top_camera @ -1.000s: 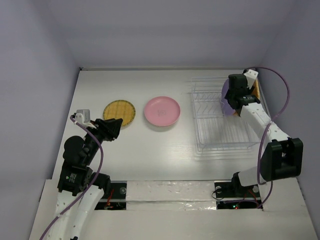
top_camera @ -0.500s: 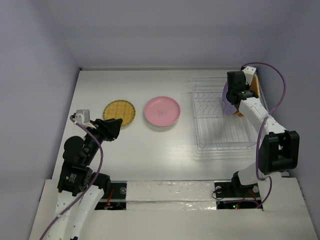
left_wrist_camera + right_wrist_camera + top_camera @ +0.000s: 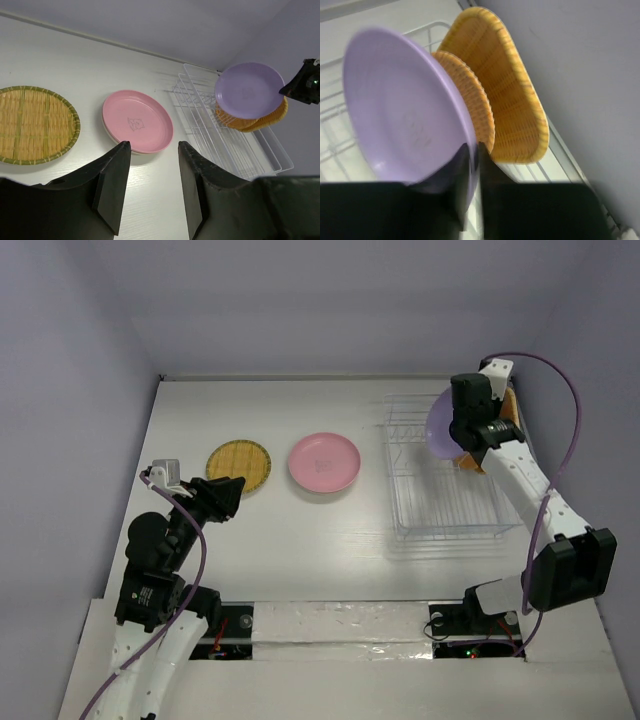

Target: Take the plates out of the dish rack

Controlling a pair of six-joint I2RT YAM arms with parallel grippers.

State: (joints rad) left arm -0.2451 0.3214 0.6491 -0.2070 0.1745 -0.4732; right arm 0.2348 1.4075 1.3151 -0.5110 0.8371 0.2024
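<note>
My right gripper [image 3: 474, 150] is pressed together on the rim of the purple plate [image 3: 405, 115], one finger on the hollow face and the other behind it, so the plate stands on edge with its face turned away from the wall. It is at the far right end of the dish rack [image 3: 440, 510]. In the left wrist view it sits higher than the two plates behind it, though I cannot tell whether its lower rim touches the wires. Just behind it stands the orange round plate [image 3: 470, 100]. Behind that the orange rounded-square plate [image 3: 510, 100] leans toward the wall. Both are upright in the rack, close together. The rest of the rack, nearer my bases, shows only bare wire dividers. On the white bench [image 3: 270, 530] to the left of the rack the pink plate [image 3: 324, 462] lies flat, face up. The yellow textured plate [image 3: 239, 466] lies flat just beside it, further left, the two apart and not touching. My left gripper [image 3: 153, 146] hangs over the bench near the yellow plate, its fingers spread with nothing between them, pointing toward the two flat plates.
</note>
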